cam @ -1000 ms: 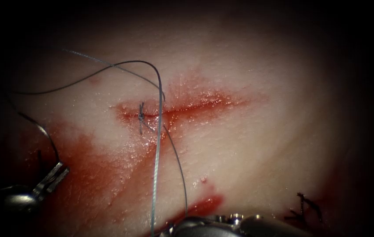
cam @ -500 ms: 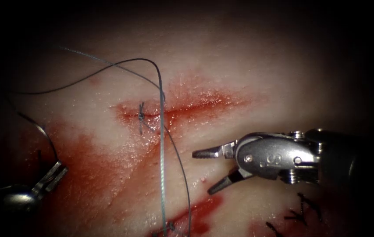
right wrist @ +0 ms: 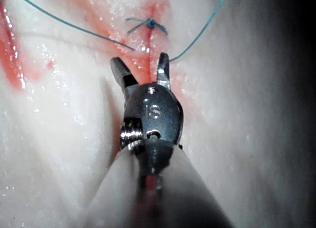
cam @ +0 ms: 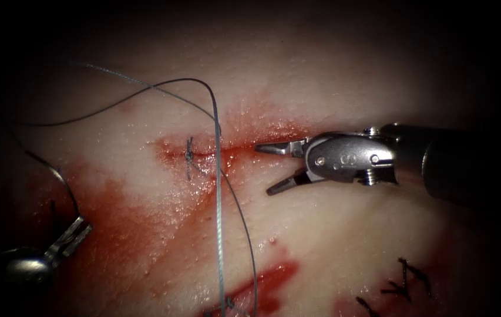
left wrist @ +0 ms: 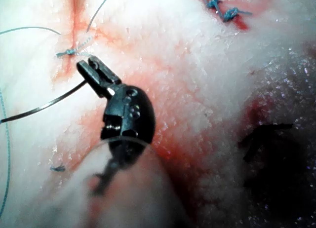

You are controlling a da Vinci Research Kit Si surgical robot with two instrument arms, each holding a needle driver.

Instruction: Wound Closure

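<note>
Left end effector (cam: 73,230) was pinched on the needle (cam: 56,176), probably near one end. The needle lay free of the tissue (cam: 350,235), left of the cut (cam: 244,148). A tied knot (cam: 189,156) sat on the cut, with the thread (cam: 219,223) crossing just beside it. Right end effector (cam: 264,170) was spread and empty over the cut, right of the thread. Any grab there should take thread alone, clear of the knot and the tissue. The needle's far end was lost in shadow, and the thread ran off the lower edge.

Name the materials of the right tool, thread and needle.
Right tool, open, empty: polished metal, bright glints. Thread: probably braided fibre, matte, faintly ribbed. Needle, held at one end by the left tool clear of the tissue: likely steel, thin dark curve.
</note>
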